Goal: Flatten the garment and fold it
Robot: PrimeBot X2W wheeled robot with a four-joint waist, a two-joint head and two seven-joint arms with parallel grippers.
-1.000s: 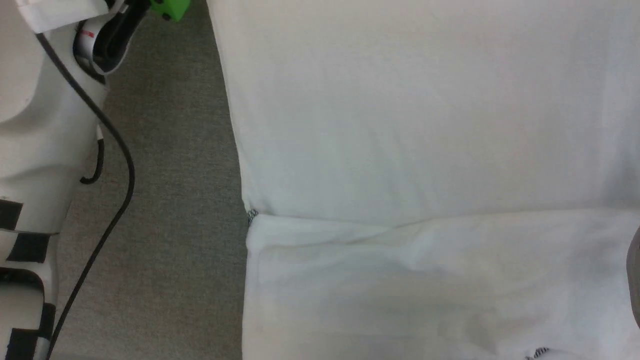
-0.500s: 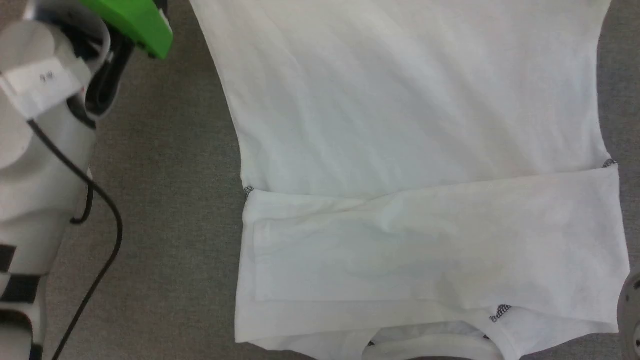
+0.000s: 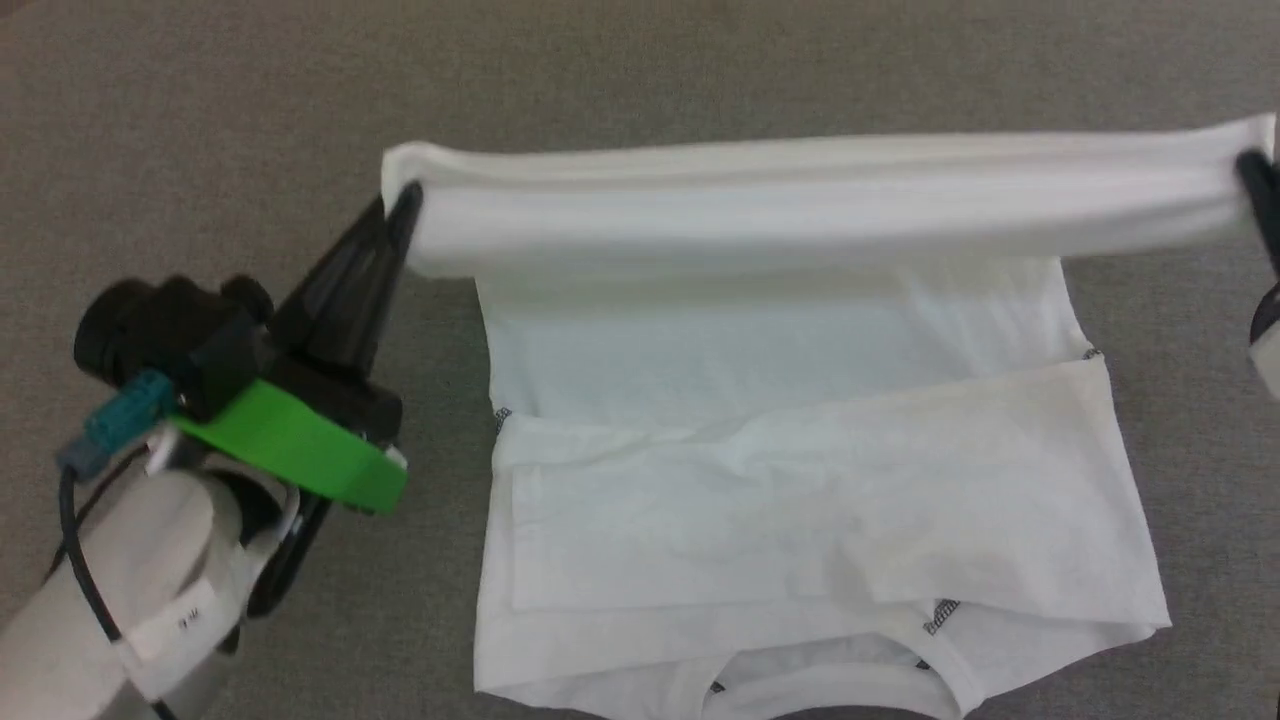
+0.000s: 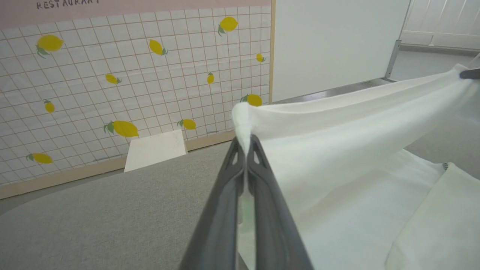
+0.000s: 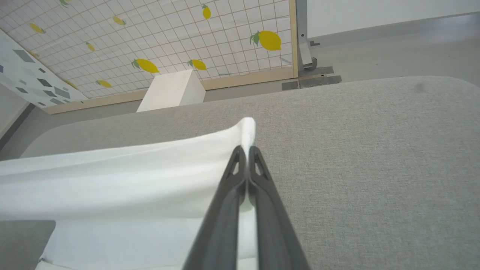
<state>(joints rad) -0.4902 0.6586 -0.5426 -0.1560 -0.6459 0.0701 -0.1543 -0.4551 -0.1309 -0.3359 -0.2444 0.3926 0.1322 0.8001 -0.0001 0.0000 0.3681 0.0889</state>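
My left gripper [image 3: 405, 205] and right gripper [image 3: 1250, 170] are each clenched on a far hem corner of the white T-shirt [image 3: 800, 480] — edge held raised and taut so it can fold evenly toward the near collar [image 3: 830, 685]; the rest lies flat on the grey surface [image 3: 200, 120].

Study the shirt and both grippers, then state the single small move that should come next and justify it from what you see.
The left gripper and right gripper are each shut on a corner of the garment, holding its far edge up and taut, while the collar end lies flat. So probably carry that edge toward the collar and lay it down.
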